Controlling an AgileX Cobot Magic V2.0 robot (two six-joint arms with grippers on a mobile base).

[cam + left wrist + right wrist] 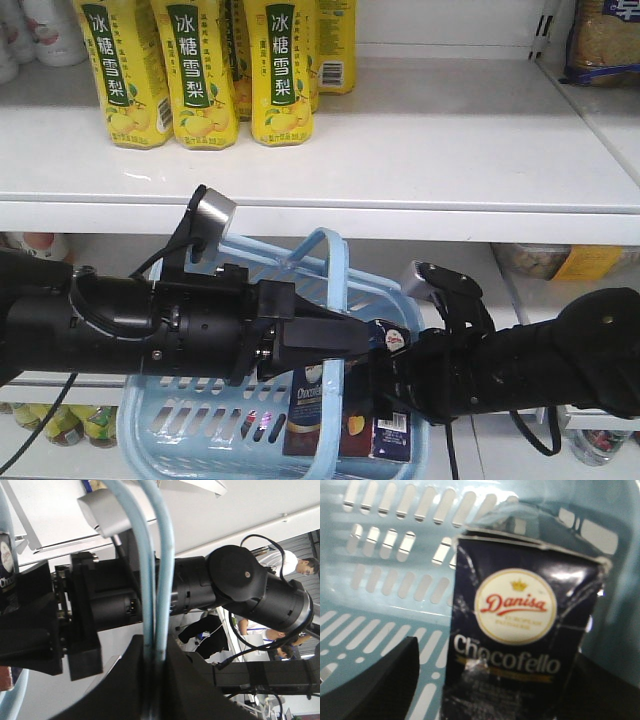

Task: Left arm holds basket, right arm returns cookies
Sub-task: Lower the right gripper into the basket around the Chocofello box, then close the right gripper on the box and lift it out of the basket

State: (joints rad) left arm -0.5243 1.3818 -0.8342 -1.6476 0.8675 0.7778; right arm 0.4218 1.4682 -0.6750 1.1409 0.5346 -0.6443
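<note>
Both basket (200, 425) handles (150, 580) are pinched in the left jaws; cookies (520, 645) stand inside the basket, between the spread right jaws, a gap showing on one side.

The cookies (303, 412) stand inside the basket (170, 420), apparently in its right half. The left arm (120, 325) lies left of the basket and the right arm (520, 365) right of it. The bottles (200, 70) stand on the shelf (400, 150) above the basket.

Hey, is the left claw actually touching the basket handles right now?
Touching. The left wrist view shows both handles running down into the left claw, pinched between its black jaws with no gap.
</note>
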